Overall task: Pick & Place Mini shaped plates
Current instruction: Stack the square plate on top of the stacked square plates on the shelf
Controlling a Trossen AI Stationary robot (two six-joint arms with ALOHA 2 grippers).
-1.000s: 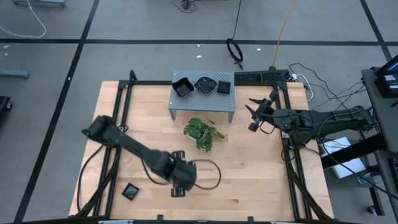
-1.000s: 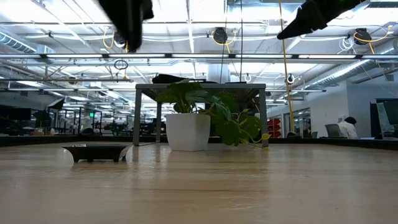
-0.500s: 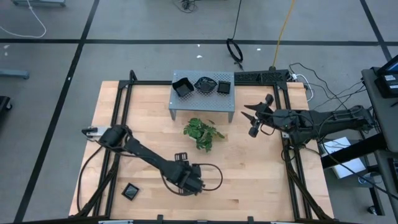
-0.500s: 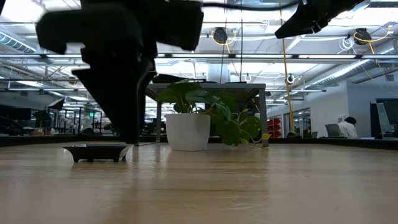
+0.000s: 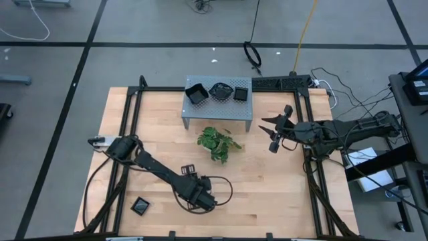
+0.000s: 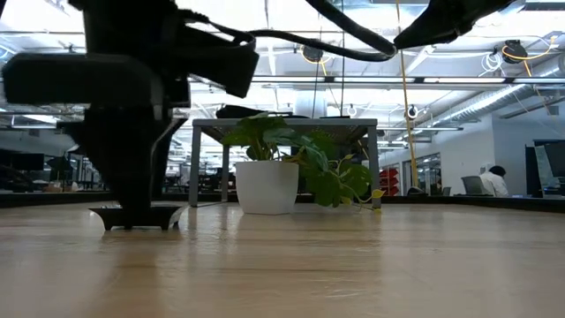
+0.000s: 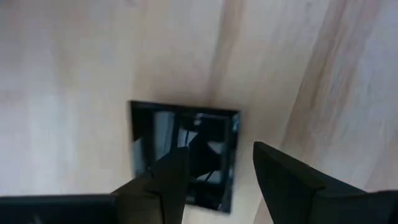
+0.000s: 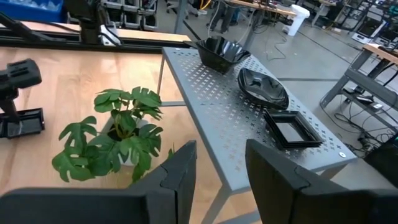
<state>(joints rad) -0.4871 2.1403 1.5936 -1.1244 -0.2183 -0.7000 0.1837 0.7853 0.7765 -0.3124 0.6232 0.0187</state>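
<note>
A square black mini plate (image 7: 183,155) lies flat on the wooden table (image 5: 281,194); in the low view this plate (image 6: 132,216) is at the left. My left gripper (image 7: 217,165) is open just above it, pointing steeply down. In the high view the left gripper (image 5: 198,199) hides this plate. A second small black plate (image 5: 140,206) lies by the near left corner. Three more plates (image 5: 219,91) rest on the grey perforated stand (image 5: 217,110). My right gripper (image 5: 273,128) hangs open in the air to the right of the plant, with nothing between its fingers. My left gripper comes at the square plate from above. One finger (image 7: 171,177) is over the plate's hollow and the other finger (image 7: 280,174) is outside its edge (image 7: 235,155). Whether the fingertips touch the plate I cannot tell.
A green plant (image 5: 217,142) in a white pot (image 6: 267,187) stands mid-table in front of the stand. Black frame rails (image 5: 130,114) run along the table's left and right sides. Bare wood lies right of the left gripper.
My left gripper has come down onto the square plate and tipped more steeply downward, its fingers staying open. My right gripper has turned a little where it hangs. The plates have not moved.
</note>
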